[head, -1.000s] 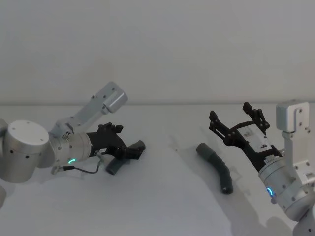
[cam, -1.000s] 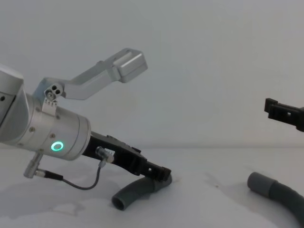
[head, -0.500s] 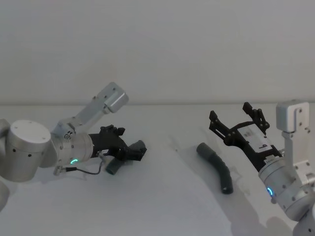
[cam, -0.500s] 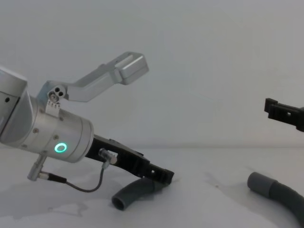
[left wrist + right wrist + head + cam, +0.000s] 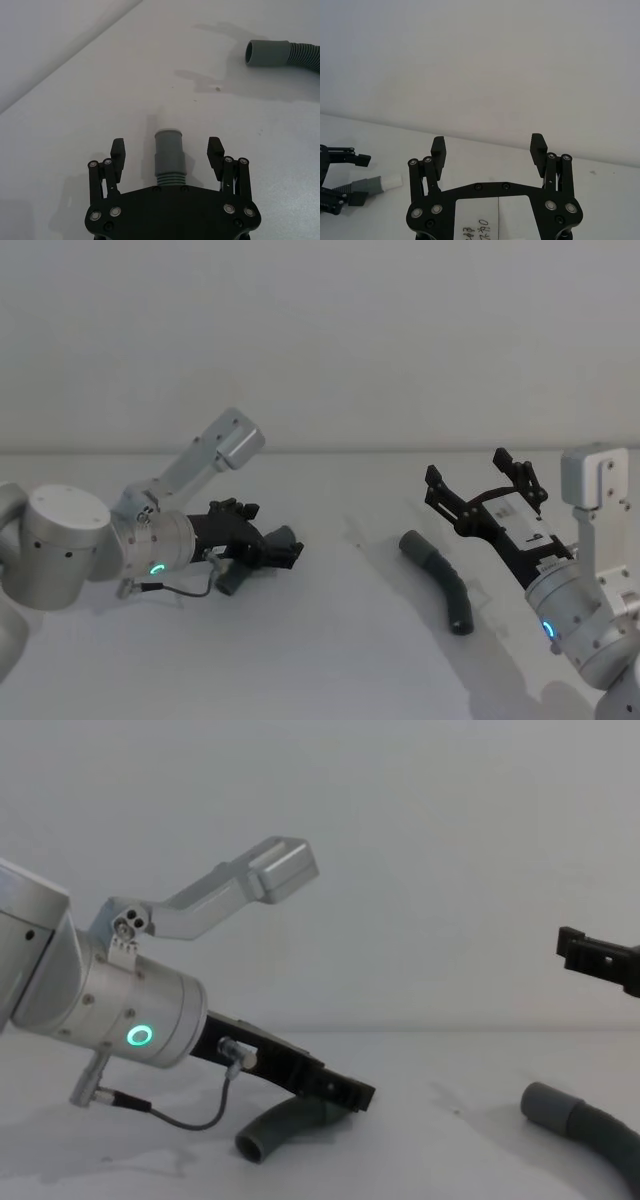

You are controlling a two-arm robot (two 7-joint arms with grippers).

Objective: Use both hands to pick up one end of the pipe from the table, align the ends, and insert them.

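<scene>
Count: 2 hose pieces, 2 grippers, 1 table [image 5: 330, 660].

Short piece [image 5: 270, 1128] lies on the table's left side. Left gripper [image 5: 167, 145] sits low over it, fingers spread either side of its cuff [image 5: 169, 152] with a gap on both sides, so it's gripping nothing. In head view the gripper body covers the middle of the short piece. Its whitish tip [image 5: 391, 181] pokes out past the cuff in right wrist view.

Long piece [image 5: 445, 585] lies right of centre, well apart from the short one, with its cuff [image 5: 265, 52] at the far end. Chest and left wrist views cut off its ribbed run at the frame edge.

Right gripper [image 5: 488, 145] is raised off the table, right of the long piece, fingers wide and empty. Chest view crops it to a black stub at the right edge.
</scene>
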